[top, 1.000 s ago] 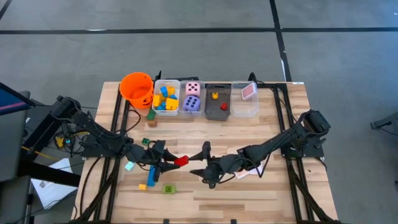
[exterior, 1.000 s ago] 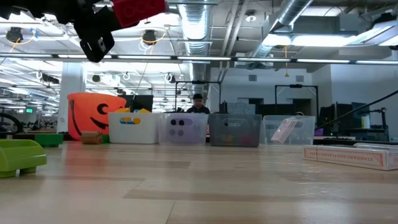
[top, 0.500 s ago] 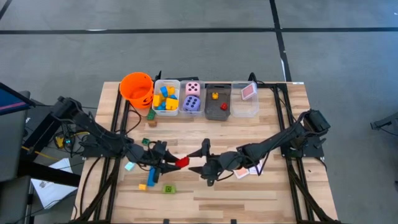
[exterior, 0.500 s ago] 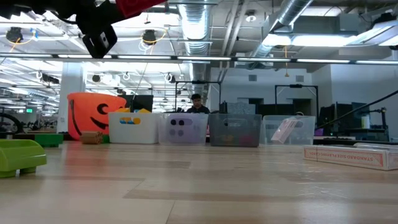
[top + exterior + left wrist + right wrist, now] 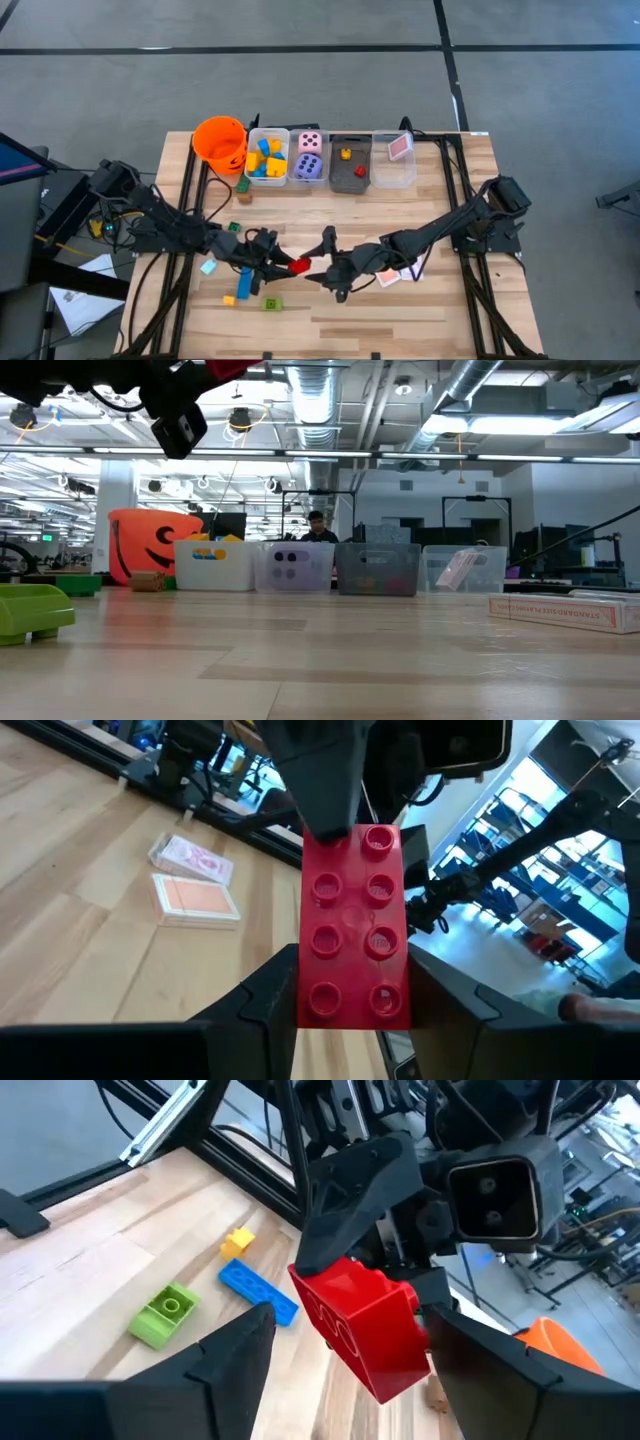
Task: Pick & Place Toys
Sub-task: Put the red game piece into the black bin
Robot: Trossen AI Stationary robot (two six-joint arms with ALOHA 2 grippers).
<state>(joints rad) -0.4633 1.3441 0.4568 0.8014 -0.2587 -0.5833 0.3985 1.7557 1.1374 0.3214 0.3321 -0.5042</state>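
A red eight-stud building block (image 5: pixel 355 920) hangs above the middle of the table, with my left gripper (image 5: pixel 355 995) shut on it. In the high view the block (image 5: pixel 300 266) lies between my left gripper (image 5: pixel 284 266) and my right gripper (image 5: pixel 323 264). My right gripper (image 5: pixel 347 1320) is open, its two fingers standing on either side of the block's free end (image 5: pixel 365 1330). The low view shows only the left gripper (image 5: pixel 175 420) and a bit of the red block (image 5: pixel 235 368) at the picture's top. My left gripper pinches the red block's two long sides (image 5: pixel 308 1005) between its two fingers, at the end nearest its wrist. The fingers come level from the table's left and lie along the block. The block is lifted clear and sticks out toward my right gripper. Of my right gripper I cannot tell whether a finger (image 5: pixel 440 1335) touches the block.
Along the far edge stand an orange bucket (image 5: pixel 220 142), a bin of yellow and blue blocks (image 5: pixel 266 158), a bin with two dice (image 5: pixel 308 155), a grey bin (image 5: pixel 350 165) and a clear bin (image 5: pixel 395 160). Loose blue (image 5: pixel 245 282), yellow (image 5: pixel 229 299) and green (image 5: pixel 271 303) blocks and cards (image 5: pixel 390 278) lie on the table.
My left gripper has carried the red block a little toward the table's right and near edge, closer to my right gripper, and has turned slightly. The block stays clear of the table.
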